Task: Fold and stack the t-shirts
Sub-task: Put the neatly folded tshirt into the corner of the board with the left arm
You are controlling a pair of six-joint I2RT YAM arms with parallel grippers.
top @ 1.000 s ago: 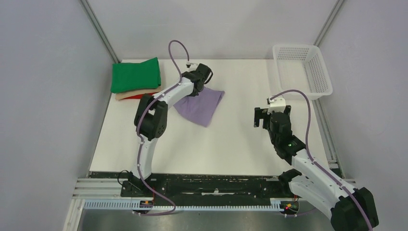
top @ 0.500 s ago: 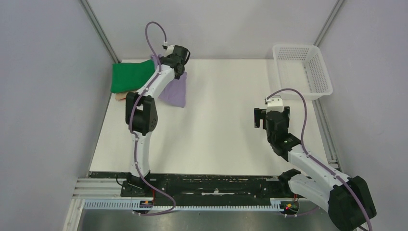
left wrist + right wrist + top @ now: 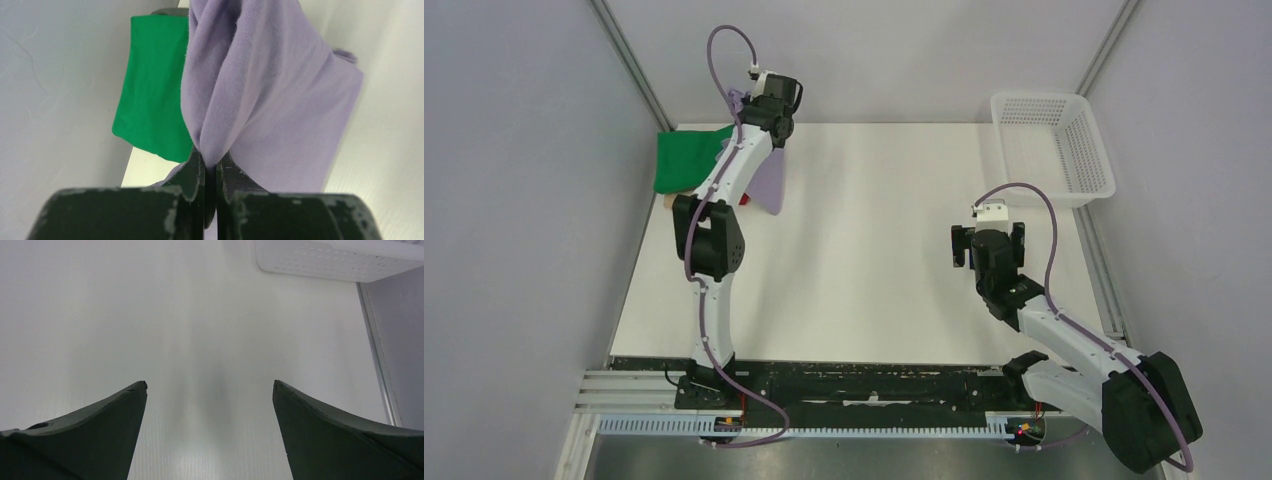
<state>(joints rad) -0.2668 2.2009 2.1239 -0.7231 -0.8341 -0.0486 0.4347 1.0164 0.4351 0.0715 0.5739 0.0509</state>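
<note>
Left wrist: left gripper [image 3: 210, 159] pinched tight on purple shirt [image 3: 280, 100]. The shirt hangs from it at the table's [image 3: 874, 250] far-left corner, just beside green shirt [image 3: 150, 90]. Fingers of right gripper [image 3: 209, 385] spread wide over table.

White table [image 3: 874, 250], bare across the middle. Far-left corner: folded stack, green t-shirt [image 3: 686, 160] on top, beige t-shirt [image 3: 668, 201] and red t-shirt [image 3: 743, 200] edges showing beneath. White mesh basket [image 3: 1090, 150] at far-right corner.

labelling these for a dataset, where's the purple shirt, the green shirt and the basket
purple shirt [image 3: 280, 100], left wrist view, hanging middle
green shirt [image 3: 152, 85], left wrist view, middle
basket [image 3: 1087, 150], top view, right wall
</note>
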